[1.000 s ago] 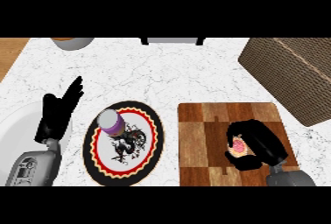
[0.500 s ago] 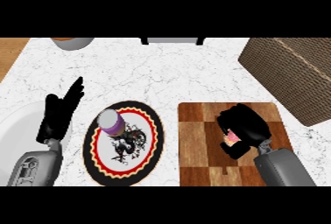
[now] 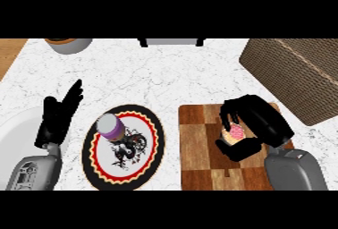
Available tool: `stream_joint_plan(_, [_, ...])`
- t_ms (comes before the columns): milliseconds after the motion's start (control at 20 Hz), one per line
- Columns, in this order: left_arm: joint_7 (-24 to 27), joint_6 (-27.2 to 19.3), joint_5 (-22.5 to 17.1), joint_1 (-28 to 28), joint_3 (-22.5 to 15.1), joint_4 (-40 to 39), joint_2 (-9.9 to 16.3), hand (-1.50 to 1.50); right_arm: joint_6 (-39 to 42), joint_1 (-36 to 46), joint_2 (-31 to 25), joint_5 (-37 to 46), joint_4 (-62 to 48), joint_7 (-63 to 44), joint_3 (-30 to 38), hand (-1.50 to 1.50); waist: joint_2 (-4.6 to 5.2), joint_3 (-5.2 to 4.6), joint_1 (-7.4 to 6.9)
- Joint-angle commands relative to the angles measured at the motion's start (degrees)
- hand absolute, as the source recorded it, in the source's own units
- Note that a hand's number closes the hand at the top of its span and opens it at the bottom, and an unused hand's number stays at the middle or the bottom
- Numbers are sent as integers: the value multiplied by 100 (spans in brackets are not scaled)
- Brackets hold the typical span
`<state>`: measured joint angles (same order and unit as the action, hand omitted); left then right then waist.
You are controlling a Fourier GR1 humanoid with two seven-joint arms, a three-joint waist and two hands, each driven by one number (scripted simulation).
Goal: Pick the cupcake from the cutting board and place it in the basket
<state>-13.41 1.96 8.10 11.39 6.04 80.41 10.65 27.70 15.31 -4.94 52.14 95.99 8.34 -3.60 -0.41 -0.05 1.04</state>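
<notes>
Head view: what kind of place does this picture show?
Most likely a kitchen counter: a white marble-patterned top carries a wooden cutting board, a decorated plate and a woven basket.

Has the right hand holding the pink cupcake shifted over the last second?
Yes. The black right hand, curled round the pink cupcake, has moved up the wooden cutting board, toward the woven brown basket.

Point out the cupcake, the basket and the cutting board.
cupcake [image 3: 236,131], head view, pink top showing inside the right hand.
basket [image 3: 297,76], head view, woven wall.
cutting board [image 3: 198,147], head view, bare wood at its left.
</notes>
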Motion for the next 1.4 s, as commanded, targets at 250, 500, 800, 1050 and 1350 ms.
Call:
stream_joint_plan(250, [142, -179, 156, 120, 15, -233, -41, 0, 1669, 1225, 436, -2106, 2081, -2224, 1660, 150, 6, -5, 25])
stream_joint_plan(500, [88, -33, 72, -2, -16, -10, -10, 0, 1975, 2856, 253, -3019, 1782, -3945, 2555, 150, 0, -5, -65])
stream_joint_plan(800, [22, 118, -46, -49, -74, 158, -66, 0, 1641, 3955, -401, -3526, 1195, -4912, 2904, 150, 18, 1, -119])
stream_joint_plan(1050, [271, 57, 53, -111, -11, -22, 13, 0, 2065, 4185, -1744, -2799, 435, -4414, 2637, 150, 61, -2, -162])
stream_joint_plan(1350, [115, 156, -6, 43, -60, -74, -24, 0, 1611, 4091, -2865, -1520, -637, -3211, 1971, 150, 110, 2, -255])
